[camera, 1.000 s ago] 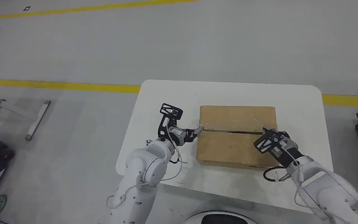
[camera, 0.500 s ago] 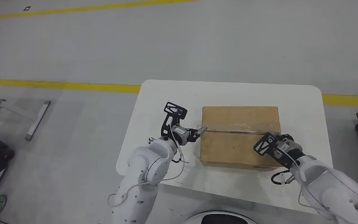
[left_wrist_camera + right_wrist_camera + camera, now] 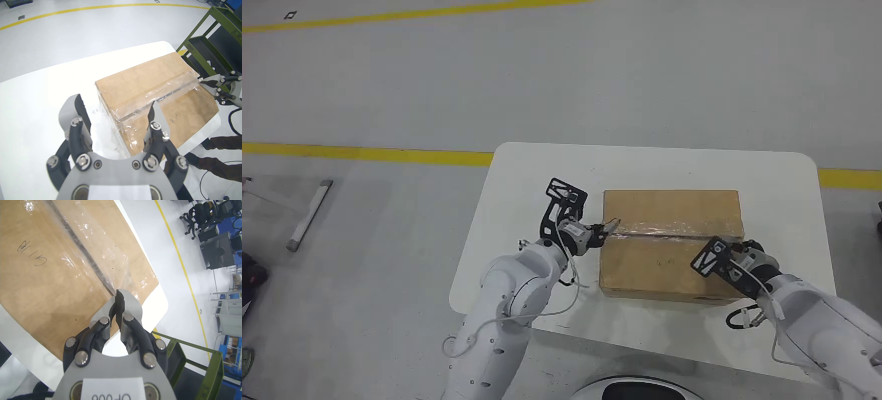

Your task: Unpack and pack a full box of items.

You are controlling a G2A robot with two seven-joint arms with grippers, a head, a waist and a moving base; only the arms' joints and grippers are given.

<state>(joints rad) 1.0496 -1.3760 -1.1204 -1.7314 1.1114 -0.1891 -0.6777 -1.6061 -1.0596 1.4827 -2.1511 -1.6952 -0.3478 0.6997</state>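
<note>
Top view: closed cardboard box lying flat near the middle of the white desk, its two top flaps sealed by clear tape along the centre seam. Left gripper, open, straddles one end of the seam. Right gripper, closed, tips touching the tape's opposite end; whether it pinches the film cannot be told. The board is probably stiff and the full box heavy, so it should stay put. The tape looks thin, slick and easily torn: best taken at a loose, crinkled end.
</note>
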